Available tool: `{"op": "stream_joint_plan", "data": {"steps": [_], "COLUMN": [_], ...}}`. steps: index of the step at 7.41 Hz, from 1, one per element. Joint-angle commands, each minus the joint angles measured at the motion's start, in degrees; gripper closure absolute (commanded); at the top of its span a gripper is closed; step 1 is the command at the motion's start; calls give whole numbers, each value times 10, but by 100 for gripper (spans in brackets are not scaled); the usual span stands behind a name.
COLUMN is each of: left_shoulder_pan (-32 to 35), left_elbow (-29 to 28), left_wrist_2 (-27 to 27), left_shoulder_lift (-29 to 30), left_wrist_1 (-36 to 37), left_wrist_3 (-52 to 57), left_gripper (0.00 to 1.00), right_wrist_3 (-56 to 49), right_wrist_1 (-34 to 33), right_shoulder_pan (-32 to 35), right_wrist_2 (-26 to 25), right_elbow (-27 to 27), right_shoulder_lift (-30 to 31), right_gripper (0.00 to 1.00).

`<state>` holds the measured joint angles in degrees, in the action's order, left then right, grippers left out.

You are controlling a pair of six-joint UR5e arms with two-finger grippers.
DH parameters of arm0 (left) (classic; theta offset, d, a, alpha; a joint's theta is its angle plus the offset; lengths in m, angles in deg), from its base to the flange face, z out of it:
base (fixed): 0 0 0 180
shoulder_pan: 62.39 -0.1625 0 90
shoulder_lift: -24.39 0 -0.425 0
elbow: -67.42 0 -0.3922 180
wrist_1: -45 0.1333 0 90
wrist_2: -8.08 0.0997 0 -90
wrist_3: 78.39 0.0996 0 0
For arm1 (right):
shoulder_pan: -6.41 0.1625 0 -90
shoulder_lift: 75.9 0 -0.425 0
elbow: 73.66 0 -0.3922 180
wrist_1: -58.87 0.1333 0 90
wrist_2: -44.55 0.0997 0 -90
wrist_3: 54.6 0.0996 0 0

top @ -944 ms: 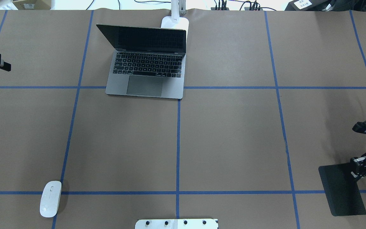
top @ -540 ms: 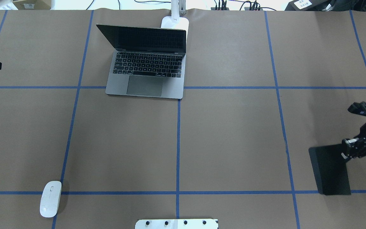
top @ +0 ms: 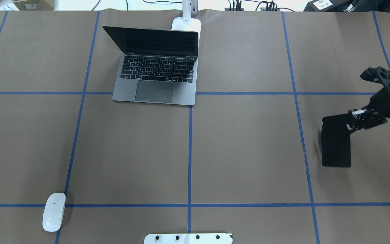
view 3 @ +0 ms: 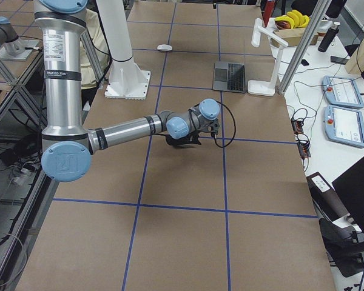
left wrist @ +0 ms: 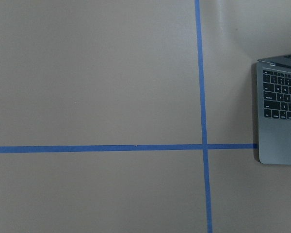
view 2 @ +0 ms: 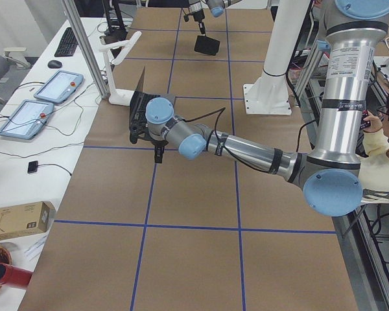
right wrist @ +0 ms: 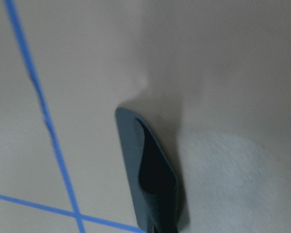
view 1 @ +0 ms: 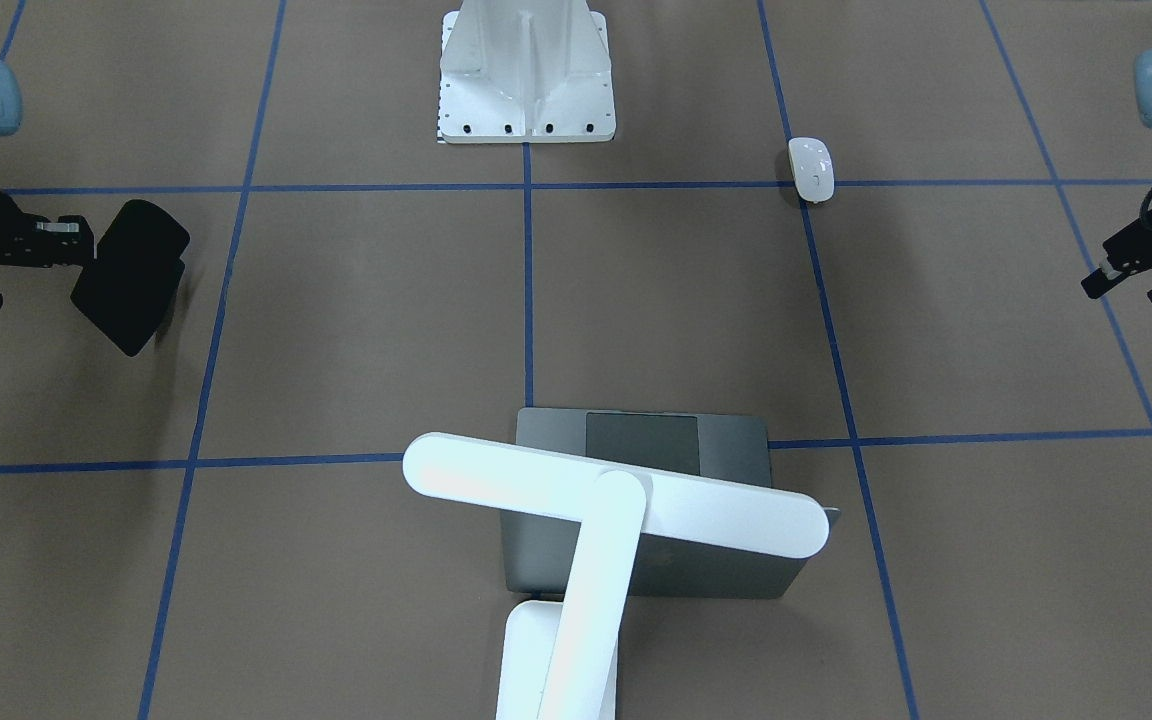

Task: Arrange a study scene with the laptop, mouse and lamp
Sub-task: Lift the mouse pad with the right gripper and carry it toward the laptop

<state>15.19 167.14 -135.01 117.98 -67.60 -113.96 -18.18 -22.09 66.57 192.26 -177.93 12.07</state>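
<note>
My right gripper (top: 350,122) is clenched on one edge of the black pad (top: 335,142). The pad hangs clear of the table (top: 249,152), tilted, with its free end below and inboard of the fingers. I take this as the carry step: bringing the pad in as a bed for the mouse (top: 53,212).

From this gripper the laptop (top: 154,78) sits well apart, farther out from the robot and toward the left arm's side. It is open, with the lamp (top: 186,23) just behind its lid. In the front-facing view the lamp's bar head reaches over the laptop. The mouse lies farther off, across the table and nearer the robot's base.

My left gripper (view 1: 1136,270) hovers with its fingers spread and nothing in them. The laptop's corner is well inboard of it, and the mouse is back toward the base from it.

Next, I judge, the pad must go inboard and be lowered flat beside the laptop before I let go. A tilted release could let it flop or curl.

The table is brown paper gridded with blue tape. The white pedestal (top: 188,238) is bolted at the near edge. Beyond the table's far edge I see benches with tablets (view 2: 58,86) and cables. A person (view 2: 382,149) sits by the robot.
</note>
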Motion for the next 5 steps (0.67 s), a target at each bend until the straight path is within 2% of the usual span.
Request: {"op": "stream_joint_plan", "data": {"steps": [1,3,5], "left_shoulder_pan": [29,35,36], "left_elbow": [-37,-41,-40], "left_wrist_2": [9,63,64], "left_shoulder_lift": [0,-31,-46], "left_wrist_1": [3,9,9], "left_wrist_3": [59,99,103], "left_gripper": [1,1,1], "right_wrist_3": [9,10,15], "right_wrist_1": [-120,-234,-275], "right_shoulder_pan": [5,15,16], "right_wrist_2": [-73,-111,-160], "right_elbow": [-21,-38,-43], "right_shoulder_lift": [-97,-185,-240], "right_gripper": [100,100,100]}}
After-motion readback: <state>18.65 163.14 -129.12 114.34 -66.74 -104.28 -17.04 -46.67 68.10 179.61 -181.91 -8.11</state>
